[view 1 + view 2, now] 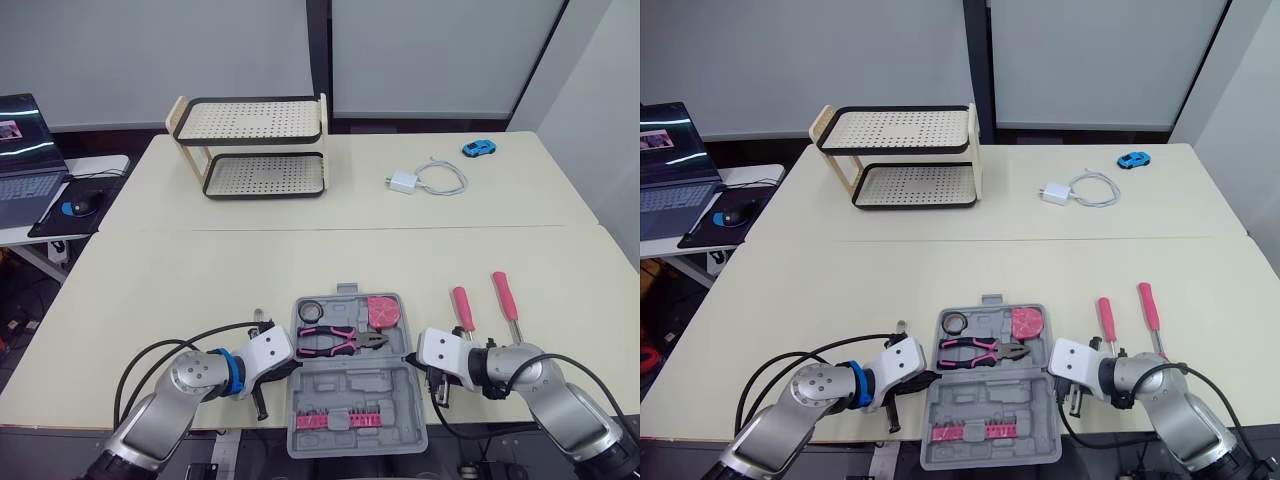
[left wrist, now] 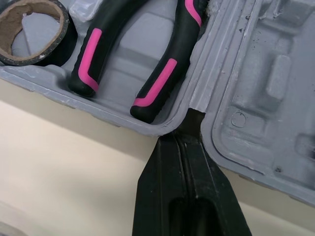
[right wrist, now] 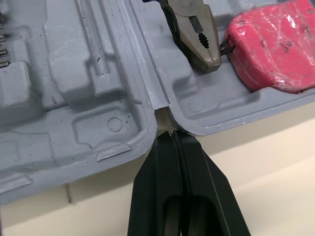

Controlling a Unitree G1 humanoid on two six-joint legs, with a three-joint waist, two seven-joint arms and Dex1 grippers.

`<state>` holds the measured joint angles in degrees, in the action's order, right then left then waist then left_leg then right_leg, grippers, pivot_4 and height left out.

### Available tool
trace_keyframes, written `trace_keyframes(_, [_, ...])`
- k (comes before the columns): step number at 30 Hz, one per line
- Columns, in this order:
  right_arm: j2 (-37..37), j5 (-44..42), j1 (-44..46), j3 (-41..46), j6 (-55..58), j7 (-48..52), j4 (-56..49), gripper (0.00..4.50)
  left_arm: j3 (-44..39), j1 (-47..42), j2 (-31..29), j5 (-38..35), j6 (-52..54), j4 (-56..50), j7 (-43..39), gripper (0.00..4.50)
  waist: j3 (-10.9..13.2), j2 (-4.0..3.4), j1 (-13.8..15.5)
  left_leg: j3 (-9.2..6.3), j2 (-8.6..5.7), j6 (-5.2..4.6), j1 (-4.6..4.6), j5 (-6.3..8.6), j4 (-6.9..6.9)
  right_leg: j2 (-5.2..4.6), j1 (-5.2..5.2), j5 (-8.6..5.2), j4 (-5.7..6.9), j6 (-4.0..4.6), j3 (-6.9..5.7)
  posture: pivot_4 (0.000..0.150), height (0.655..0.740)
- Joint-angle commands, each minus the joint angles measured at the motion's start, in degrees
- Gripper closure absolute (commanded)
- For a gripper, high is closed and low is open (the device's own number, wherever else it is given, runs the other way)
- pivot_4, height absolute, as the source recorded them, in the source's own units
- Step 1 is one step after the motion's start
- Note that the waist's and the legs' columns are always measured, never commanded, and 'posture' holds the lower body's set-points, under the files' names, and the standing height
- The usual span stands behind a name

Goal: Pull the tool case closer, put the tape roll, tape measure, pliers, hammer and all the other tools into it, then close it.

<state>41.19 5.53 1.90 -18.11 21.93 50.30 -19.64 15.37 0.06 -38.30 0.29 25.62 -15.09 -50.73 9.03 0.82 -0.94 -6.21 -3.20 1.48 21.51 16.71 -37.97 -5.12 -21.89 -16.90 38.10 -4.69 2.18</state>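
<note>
The open tool case (image 1: pixel 352 392) lay at the tabletop's (image 1: pixel 190 270) near edge, about midway along it. Its long axis ran from the near edge toward the far edge, with the hinge line crosswise. In the far half sat the tape roll (image 1: pixel 309 310), the pink tape measure (image 1: pixel 382 311) and the pliers (image 1: pixel 340 340), which lay crosswise with nose to the right and handles to the left. Two pink-handled tools (image 1: pixel 463 308) lay on the tabletop just right of the case, handles toward the far edge. The left gripper (image 2: pixel 189 129) had its fingers pressed together, tips at the hinge notch on the case's left side. The right gripper (image 3: pixel 170 136), likewise closed and holding nothing, met the right-hand notch.
</note>
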Motion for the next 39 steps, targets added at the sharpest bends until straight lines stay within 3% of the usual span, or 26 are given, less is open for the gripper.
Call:
trace_keyframes(1, [-0.8, -1.8, 2.1, 0.6, -0.7, 0.9, -1.1, 4.48, 0.7, -2.8, 1.0, -0.1, -2.1, 1.0, 0.1, 4.5, 0.0, 0.01, 0.0, 0.0, 0.0, 0.0, 0.0, 0.0, 0.0, 0.0, -0.01, 0.0, 0.0, 0.0, 0.0, 0.15, 0.74])
trace_keyframes(12, [-2.7, -2.0, 5.3, 0.5, 1.6, 0.6, 0.2, 4.48, 1.6, -10.0, 3.5, 0.8, -3.2, 7.9, 0.4, 4.5, 0.0, 0.02, 0.0, -0.01, -0.03, 0.07, 0.26, -0.04, -0.03, 0.0, -0.27, 0.0, 0.02, 0.0, 0.01, 0.15, 0.74])
trace_keyframes(28, [3.9, -2.9, 0.8, 4.0, 2.1, 2.5, -3.0, 4.48, 0.6, -7.5, 0.6, 0.8, -2.9, 7.1, -0.3, 4.5, 0.0, 0.02, -0.1, -0.01, 0.0, 0.02, 0.25, -0.01, -0.02, 0.02, -0.29, 0.0, 0.05, 0.0, 0.01, 0.15, 0.74])
trace_keyframes(39, [2.5, 1.9, 6.4, -2.0, 4.4, 2.1, 1.7, 4.48, 3.3, -9.0, 1.3, 1.8, -1.8, 8.0, -0.6, 4.5, 0.0, 0.02, -0.5, -0.01, -0.02, 0.02, 0.25, -0.02, -0.03, 0.01, -0.26, 0.0, 0.04, 0.0, 0.01, 0.15, 0.74])
